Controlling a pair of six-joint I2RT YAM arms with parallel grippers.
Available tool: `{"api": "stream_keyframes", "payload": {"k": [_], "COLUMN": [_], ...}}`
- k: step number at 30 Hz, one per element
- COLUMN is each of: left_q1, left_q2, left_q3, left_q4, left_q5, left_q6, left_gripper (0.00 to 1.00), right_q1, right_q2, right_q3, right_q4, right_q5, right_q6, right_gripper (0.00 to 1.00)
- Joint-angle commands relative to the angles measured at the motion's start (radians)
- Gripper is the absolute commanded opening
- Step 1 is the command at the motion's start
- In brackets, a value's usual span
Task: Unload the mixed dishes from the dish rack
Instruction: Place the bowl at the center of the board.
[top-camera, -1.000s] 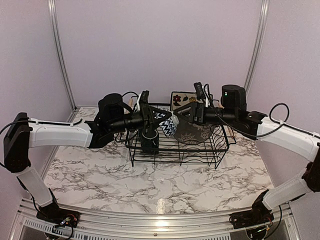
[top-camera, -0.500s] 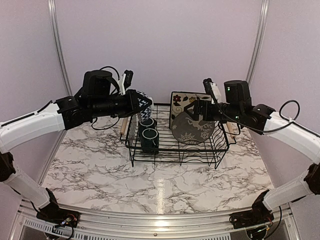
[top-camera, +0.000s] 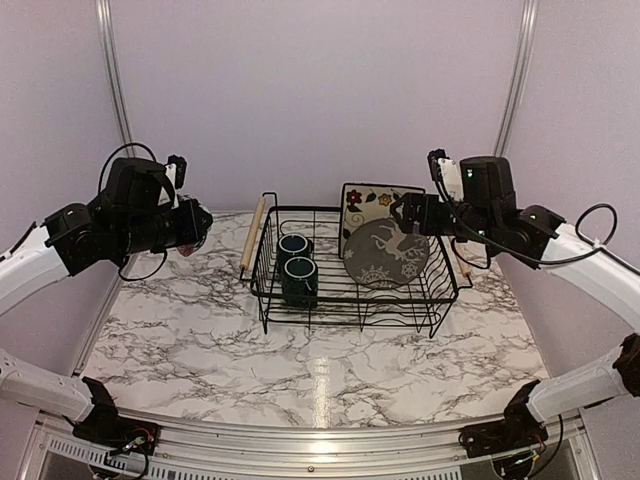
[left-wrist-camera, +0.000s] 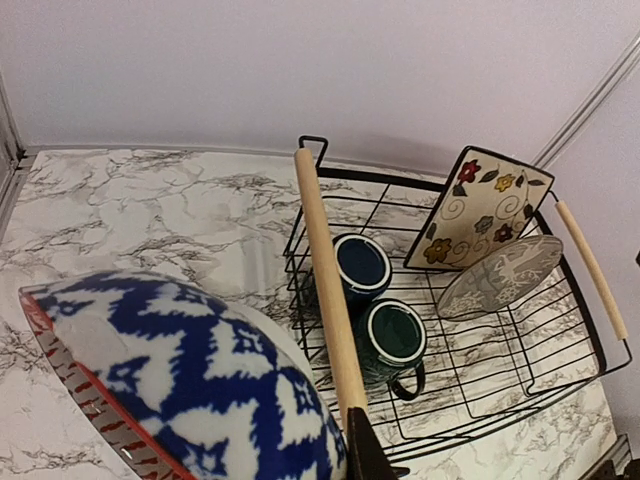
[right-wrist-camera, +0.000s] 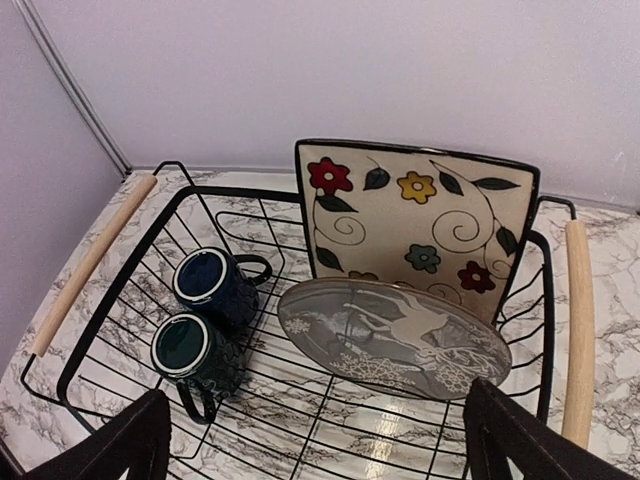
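Four dishes in the dish rack, one outside it. At the rack's left end, two dark teal mugs, upright and close together, mouths up: rear mug, front mug. At the right end, one round grey plate on edge, leaning back against one square cream floral plate. Two wooden handles along the short sides: left handle, right handle.

Rack set toward the far wall, about mid-width on the marble surface. Broad bare marble in front of it and to its left, a narrower strip to its right.

Left hand high and well left of the rack, near the surface's left edge, clenched on the small bowl — blue-white outside, red at the rim, tipped on its side.

Right hand above the rack's right end, over the plates and apart from them — fingers spread wide, grasping nothing.
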Motion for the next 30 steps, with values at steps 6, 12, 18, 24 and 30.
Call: {"api": "stream_keyframes", "payload": {"k": [6,12,18,24,30], "left_q1": [0.085,0.15,0.159,0.166,0.19], "left_q2": [-0.006,0.11,0.286,0.467,0.623], "left_q3": [-0.104,-0.137,-0.146,-0.116,-0.079], "left_q4": [-0.134,-0.194,-0.235,-0.223,-0.215], "left_q5": [-0.128,-0.178,-0.298,-0.328,-0.289], "left_q6": [0.026,0.033,0.058,0.094,0.137], "left_gripper": [0.06,0.0,0.0,0.0,0.0], "right_q1": [-0.004,-0.004,-0.005,-0.004,-0.004], "right_q2": [-0.185,-0.22,-0.23,-0.22,-0.225], "right_q3": [-0.137,-0.145,-0.174,-0.164,-0.192], "right_q4": [0.161,0.165,0.186,0.188,0.197], "right_q5": [-0.25,-0.252,-0.262,-0.283,-0.285], "right_q6": [-0.096,-0.081,-0.067,-0.052,-0.031], "right_gripper": [0.98,0.98,0.98,0.98,0.98]}}
